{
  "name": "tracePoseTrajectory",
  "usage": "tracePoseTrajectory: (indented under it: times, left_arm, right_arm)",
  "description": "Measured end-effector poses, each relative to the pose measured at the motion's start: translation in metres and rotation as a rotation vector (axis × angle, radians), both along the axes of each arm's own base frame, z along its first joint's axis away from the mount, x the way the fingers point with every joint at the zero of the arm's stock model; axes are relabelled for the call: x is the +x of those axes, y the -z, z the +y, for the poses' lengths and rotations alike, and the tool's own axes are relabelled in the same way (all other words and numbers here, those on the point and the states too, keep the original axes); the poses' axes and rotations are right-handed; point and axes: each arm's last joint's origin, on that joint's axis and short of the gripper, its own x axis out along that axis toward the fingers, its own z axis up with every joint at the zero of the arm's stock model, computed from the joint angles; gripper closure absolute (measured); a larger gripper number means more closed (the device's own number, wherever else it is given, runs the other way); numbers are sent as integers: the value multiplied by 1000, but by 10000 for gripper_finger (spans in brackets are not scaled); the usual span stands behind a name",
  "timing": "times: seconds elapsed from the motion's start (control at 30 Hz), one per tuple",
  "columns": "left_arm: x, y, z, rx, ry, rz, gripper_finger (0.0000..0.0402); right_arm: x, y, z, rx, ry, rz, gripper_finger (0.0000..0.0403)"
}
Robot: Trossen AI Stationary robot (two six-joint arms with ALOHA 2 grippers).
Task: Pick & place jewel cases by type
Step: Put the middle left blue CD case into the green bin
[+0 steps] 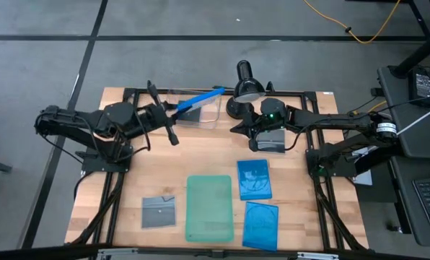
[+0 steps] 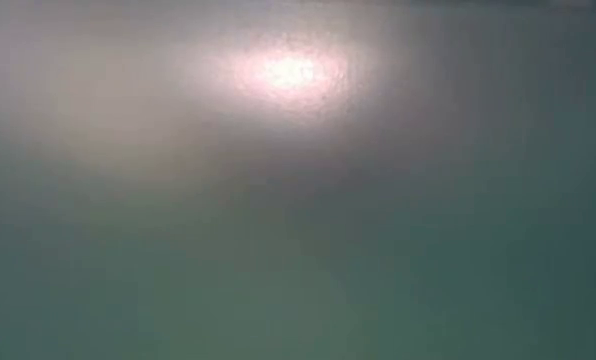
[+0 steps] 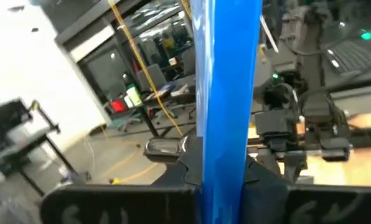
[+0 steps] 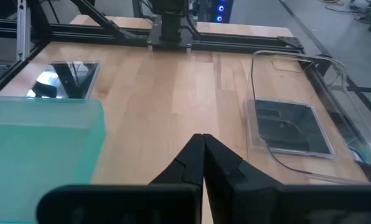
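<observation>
Item: jewel cases, sorting by type, in progress.

Held: one blue case, pinched on edge between the fingers of the left gripper, raised over the clear bin at the far side of the tabletop. In the left wrist view it stands as a bright vertical strip rising from between the fingers.

Blue, not yet moved: two, lying flat on the right half of the tabletop, one nearer the middle, one by the near edge, close together.

Dark, binned: one dark case lying flat inside the clear bin, seen from the right wrist.

Dark, loose: one flat at the near left; one directly under the right gripper, whose fingers are pressed together on nothing in its wrist view.

Other: pale-green tray, flat between the loose dark case and the blue pair; a black desk lamp at the far edge.

Judged progress: early to middle; most cases remain on the tabletop, types not yet separated.

Surface: light wood tabletop in a black metal frame. Room: grey floor, yellow cable, shelving beyond. Low view shows only a greenish haze.
</observation>
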Motion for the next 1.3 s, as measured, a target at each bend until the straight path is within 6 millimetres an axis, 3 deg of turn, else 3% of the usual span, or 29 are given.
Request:
tracePoseTrajectory:
  times: [0.23, 0.6, 0.8, 1.07, 1.3]
  left_arm:
    - [-9, -6, 12, -228, -18, -160, 394]
    - [-26, -16, 38, -722, 31, -504, 394]
    - [-26, -21, 40, -719, 126, -519, 394]
    - [-30, -34, 45, -881, 164, -761, 394]
    - [-31, -35, 46, -929, 154, -810, 394]
  right_arm:
    - [0, 0, -1, 0, 3, 1, 393]
    - [0, 1, -1, 2, 2, 8, 393]
    - [0, 1, -1, -1, 1, 8, 393]
    - [0, 1, -1, 3, 3, 9, 393]
    - [0, 1, -1, 3, 3, 9, 393]
